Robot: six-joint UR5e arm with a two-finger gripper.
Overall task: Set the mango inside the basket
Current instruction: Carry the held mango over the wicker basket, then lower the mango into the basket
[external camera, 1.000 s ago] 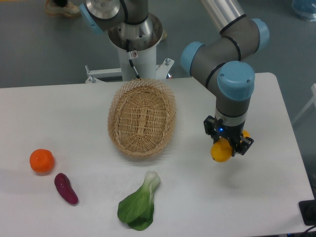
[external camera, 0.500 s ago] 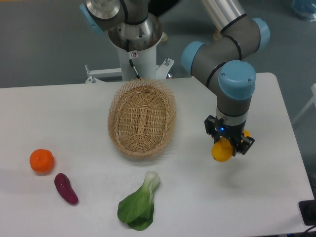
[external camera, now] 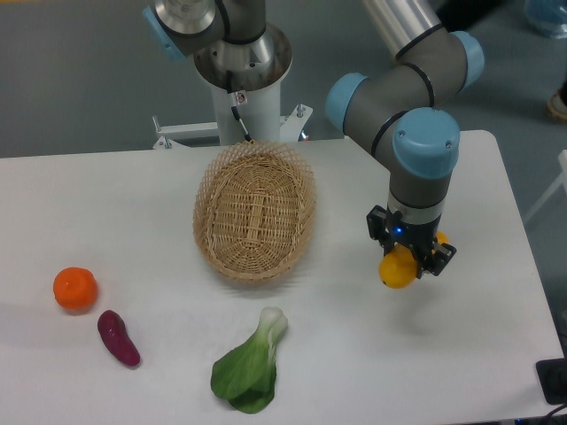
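The basket (external camera: 255,211) sits at the middle of the worktop (external camera: 133,195), and nothing lies inside it; well to its right the pincer (external camera: 409,263) is pinching the mango (external camera: 398,270), which hangs clear of the worktop, though its height is hard to judge from this view; the step in hand appears to be the carry, so the sound way is to have the fruit above the lattice rim first, travel leftward over the basket's hollow, lower until the mango is near the woven floor, and only then let go, since a smooth oval fruit may roll if dropped from height. On the far left lie an orange (external camera: 74,289) and a purple vegetable (external camera: 118,337), with a leafy green (external camera: 248,363) nearer the front; none of these lies between mango and basket, so only the near rim needs clearing.
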